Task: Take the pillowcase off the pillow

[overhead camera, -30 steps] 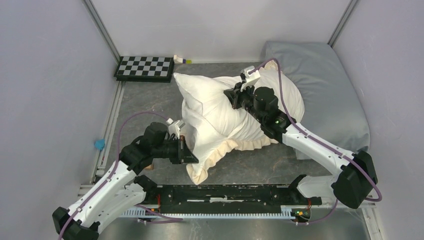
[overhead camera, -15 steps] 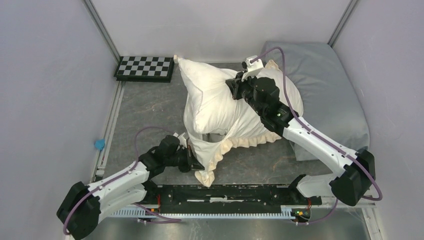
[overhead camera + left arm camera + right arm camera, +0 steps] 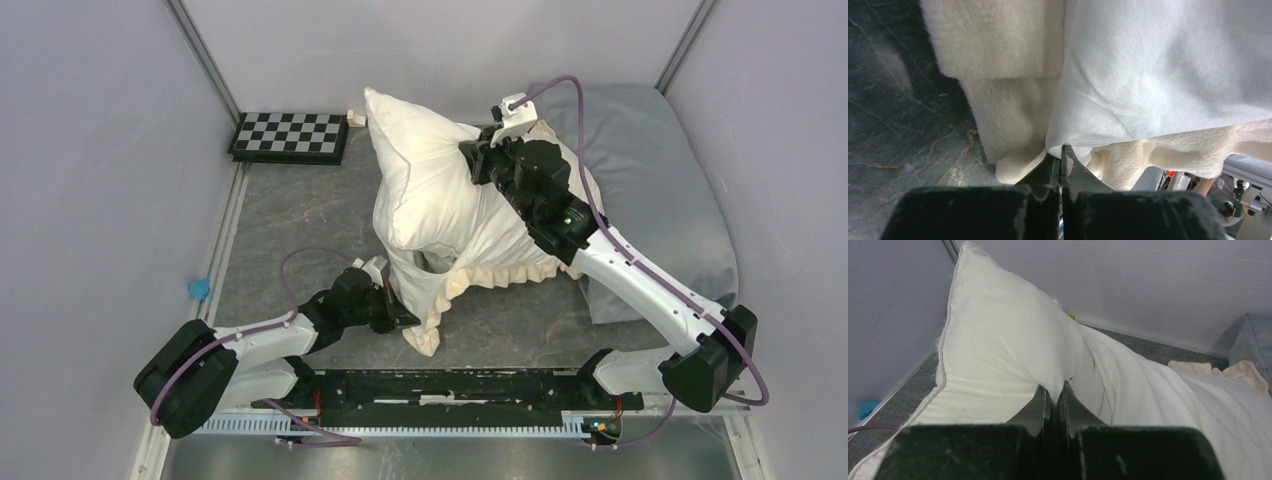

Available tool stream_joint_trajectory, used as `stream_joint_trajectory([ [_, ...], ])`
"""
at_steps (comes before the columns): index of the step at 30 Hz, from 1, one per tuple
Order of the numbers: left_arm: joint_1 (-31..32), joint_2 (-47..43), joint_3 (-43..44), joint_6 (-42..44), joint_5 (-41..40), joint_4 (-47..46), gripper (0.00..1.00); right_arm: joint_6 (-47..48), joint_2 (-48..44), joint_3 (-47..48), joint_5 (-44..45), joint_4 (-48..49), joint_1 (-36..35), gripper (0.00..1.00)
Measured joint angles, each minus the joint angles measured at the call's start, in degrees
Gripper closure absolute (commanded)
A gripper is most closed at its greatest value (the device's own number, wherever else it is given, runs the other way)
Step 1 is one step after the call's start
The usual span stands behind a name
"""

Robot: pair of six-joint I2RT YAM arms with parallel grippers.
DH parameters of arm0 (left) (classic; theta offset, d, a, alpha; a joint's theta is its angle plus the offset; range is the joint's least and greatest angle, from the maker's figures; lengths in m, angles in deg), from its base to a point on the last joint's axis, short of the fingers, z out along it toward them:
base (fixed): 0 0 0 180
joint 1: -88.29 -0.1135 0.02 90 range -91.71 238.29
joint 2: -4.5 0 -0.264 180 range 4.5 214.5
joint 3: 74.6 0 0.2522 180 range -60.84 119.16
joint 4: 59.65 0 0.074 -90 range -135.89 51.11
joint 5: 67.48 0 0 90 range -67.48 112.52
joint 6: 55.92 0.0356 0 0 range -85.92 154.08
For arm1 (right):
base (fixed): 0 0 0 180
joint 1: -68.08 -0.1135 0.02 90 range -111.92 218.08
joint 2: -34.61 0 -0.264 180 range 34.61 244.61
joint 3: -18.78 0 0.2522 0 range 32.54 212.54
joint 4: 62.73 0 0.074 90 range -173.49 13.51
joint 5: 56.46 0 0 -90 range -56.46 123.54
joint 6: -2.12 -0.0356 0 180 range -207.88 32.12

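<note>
The plump white pillow point(image 3: 420, 185) stands tilted up mid-table, its far corner near the back wall; it also fills the right wrist view point(image 3: 998, 355). The cream frilled pillowcase point(image 3: 470, 262) hangs round its lower end, frill toward the front; its frill shows in the left wrist view point(image 3: 1008, 130). My left gripper point(image 3: 402, 318) is low by the front edge, shut on the pillowcase's hem point(image 3: 1068, 142). My right gripper point(image 3: 478, 165) is raised over the pillow's top, shut on a pinch of the pillow's fabric point(image 3: 1057, 385).
A pale blue-grey pillow point(image 3: 660, 190) lies at the back right, partly under my right arm. A checkerboard point(image 3: 290, 135) lies at the back left. A small blue object point(image 3: 199, 289) sits by the left rail. Walls close in on three sides.
My right gripper has lifted the pillow up and toward the back wall. My left gripper has pulled the pillowcase's edge down, and the left arm has folded low.
</note>
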Motion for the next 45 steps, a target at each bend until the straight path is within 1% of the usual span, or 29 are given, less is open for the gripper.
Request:
stream_joint_trajectory([
  [1,0.1,-0.3,0.3,0.0,-0.6,0.7,0.91,0.0,-0.2,0.0,-0.2,0.0,0.1,1.0],
  [2,0.1,-1.0,0.8,0.1,-0.8,2.0,0.83,0.0,-0.4,0.0,-0.2,-0.1,0.1,1.0],
  [3,0.2,-2.2,1.7,0.1,-1.2,4.3,0.73,0.1,-0.8,0.0,-0.3,-0.1,0.2,1.0],
  [5,0.3,-6.6,3.7,0.7,-2.7,10.8,0.41,0.3,-1.9,-0.6,-0.5,0.6,0.4,1.0],
  [6,0.4,-10.7,5.1,1.2,-4.3,15.6,0.24,0.4,-3.0,-1.3,-0.6,1.5,0.7,1.0],
  [7,0.4,-14.1,6.3,1.9,-5.4,19.1,0.13,0.4,-4.0,-1.9,-0.8,2.2,1.0,1.0],
  [8,0.4,-18.0,7.8,2.6,-6.9,23.0,0.05,0.4,-5.2,-2.9,-1.2,3.2,1.3,1.0],
  [9,0.4,-22.0,9.9,3.1,-8.4,26.8,0.01,0.4,-6.0,-3.5,-1.5,3.8,1.5,1.0],
  [12,0.4,-30.3,17.3,4.4,-13.6,35.8,0.0,0.1,-7.7,-5.9,-3.7,6.4,1.8,1.0],
  [15,0.4,-33.0,25.6,5.9,-17.3,42.3,0.0,-0.5,-7.3,-7.4,-6.0,7.5,1.8,1.0],
  [19,0.4,-30.5,32.2,7.6,-18.7,45.9,0.0,-1.8,-6.4,-9.1,-9.8,8.7,1.8,1.0],
  [24,0.4,-24.0,37.9,8.7,-15.1,46.4,0.0,-2.9,-6.3,-10.9,-13.1,9.9,1.8,1.0],
  [28,0.4,-24.0,39.5,9.2,-14.2,46.4,0.0,-3.0,-6.3,-11.6,-13.8,10.9,2.1,1.0],
  [32,0.4,-24.7,44.0,10.1,-14.4,46.6,0.0,-2.9,-6.2,-12.2,-14.8,11.4,2.0,1.0],
  [34,0.4,-24.2,47.0,10.3,-15.8,47.1,0.0,-3.0,-5.8,-12.4,-15.7,11.7,2.0,1.0],
  [38,0.4,-22.7,52.1,10.4,-21.8,48.7,0.0,-3.3,-4.8,-12.8,-17.9,12.0,2.0,1.0],
  [41,0.3,-20.3,53.2,10.4,-24.5,49.3,0.0,-3.7,-4.3,-13.3,-19.6,12.0,2.0,1.0],
  [45,-0.4,-14.5,53.3,10.4,-24.7,50.3,0.0,-3.9,-4.3,-14.0,-20.7,12.2,1.9,1.0],
])
